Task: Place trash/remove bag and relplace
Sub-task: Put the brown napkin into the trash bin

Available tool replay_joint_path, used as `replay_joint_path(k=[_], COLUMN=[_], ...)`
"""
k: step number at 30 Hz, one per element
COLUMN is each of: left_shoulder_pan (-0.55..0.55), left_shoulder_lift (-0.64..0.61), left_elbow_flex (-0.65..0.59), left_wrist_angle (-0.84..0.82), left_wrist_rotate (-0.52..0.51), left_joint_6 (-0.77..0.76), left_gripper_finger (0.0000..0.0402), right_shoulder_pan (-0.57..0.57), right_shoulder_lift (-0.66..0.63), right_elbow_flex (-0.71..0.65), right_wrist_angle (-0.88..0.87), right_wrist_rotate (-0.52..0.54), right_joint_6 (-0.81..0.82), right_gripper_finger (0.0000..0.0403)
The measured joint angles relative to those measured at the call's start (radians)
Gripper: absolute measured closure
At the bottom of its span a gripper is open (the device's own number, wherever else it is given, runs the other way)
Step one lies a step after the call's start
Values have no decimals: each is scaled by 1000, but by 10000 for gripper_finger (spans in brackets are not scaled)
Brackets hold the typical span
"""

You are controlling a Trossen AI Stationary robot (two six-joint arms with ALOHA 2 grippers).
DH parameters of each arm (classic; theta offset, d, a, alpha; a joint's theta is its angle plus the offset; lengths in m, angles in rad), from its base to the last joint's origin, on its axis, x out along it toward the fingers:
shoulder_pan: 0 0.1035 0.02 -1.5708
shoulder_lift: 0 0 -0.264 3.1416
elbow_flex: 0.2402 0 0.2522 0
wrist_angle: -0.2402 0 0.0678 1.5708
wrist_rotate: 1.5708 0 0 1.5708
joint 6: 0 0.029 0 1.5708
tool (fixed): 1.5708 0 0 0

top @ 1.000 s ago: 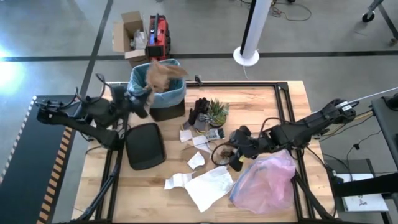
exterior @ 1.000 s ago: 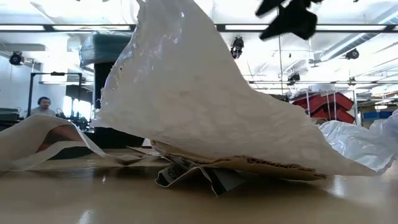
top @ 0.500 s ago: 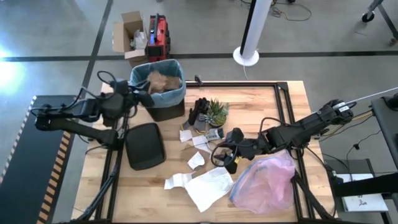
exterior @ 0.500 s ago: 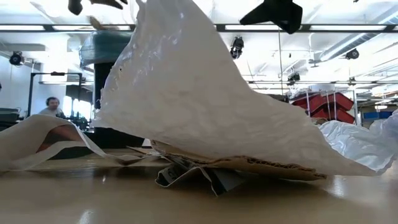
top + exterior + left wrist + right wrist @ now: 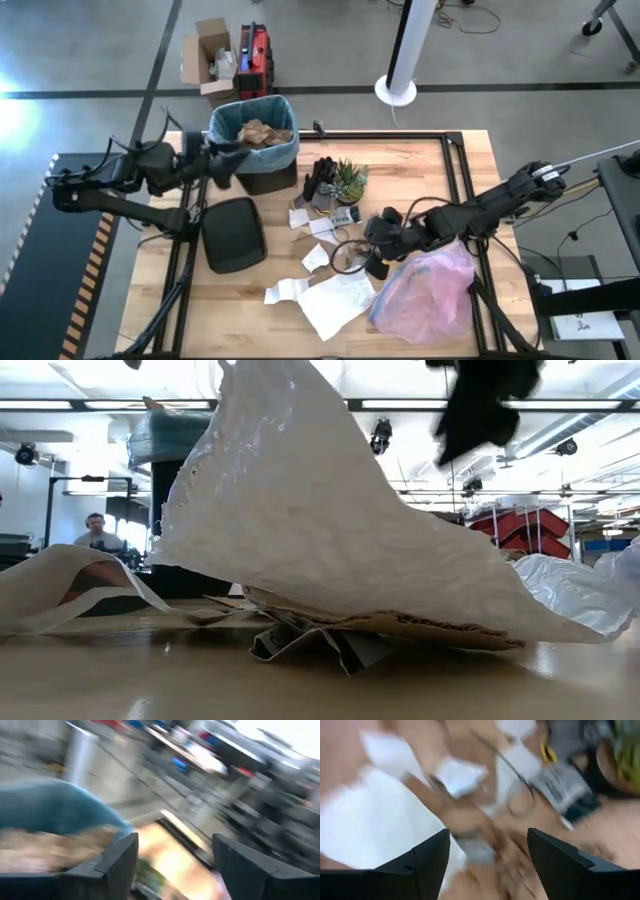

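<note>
The black bin lined with the light blue bag (image 5: 283,150) stands at the table's far left, with crumpled brown paper (image 5: 262,131) lying inside it. My left gripper (image 5: 224,161) hovers open just left of the bin's rim, and its wrist view shows the bag (image 5: 60,810) beside the empty fingers (image 5: 120,862). White paper trash (image 5: 335,298) lies near the front middle of the table. Just above those papers my right gripper (image 5: 374,257) is open, slanting down, with nothing between its fingers (image 5: 427,865). In the low view it shows as a dark blur (image 5: 482,408).
A black lid (image 5: 233,235) lies flat in front of the bin. A small potted plant (image 5: 348,180) and dark objects stand at mid table. A pinkish plastic bag (image 5: 425,290) lies at front right, beside my right gripper. Small white scraps (image 5: 314,257) are scattered between.
My left gripper has let go of the crumpled brown paper, which has fallen into the lined bin, and still hovers beside the bin's rim. My right gripper has sunk toward the white papers, staying open.
</note>
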Motion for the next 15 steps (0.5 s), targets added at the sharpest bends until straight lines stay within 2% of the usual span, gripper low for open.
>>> replay_joint_path(k=[3,6,11,15], left_shoulder_pan=[-3,-26,-115,-188], left_shoulder_lift=[14,37,110,166], left_elbow_flex=[-4,-28,-54,-54], left_wrist_angle=[11,0,1,101], left_wrist_rotate=[178,265,286,284], left_joint_6=[-30,-91,-104,-59], left_gripper_finger=[142,132,120,119], right_shoulder_pan=[0,0,0,0], right_shoulder_lift=[26,70,164,245], right_elbow_flex=[-54,-99,-138,-138], right_wrist_angle=[4,32,40,50], right_wrist_rotate=[-44,-71,-79,-76], right_joint_6=[12,28,108,123], right_gripper_finger=[161,168,179,200])
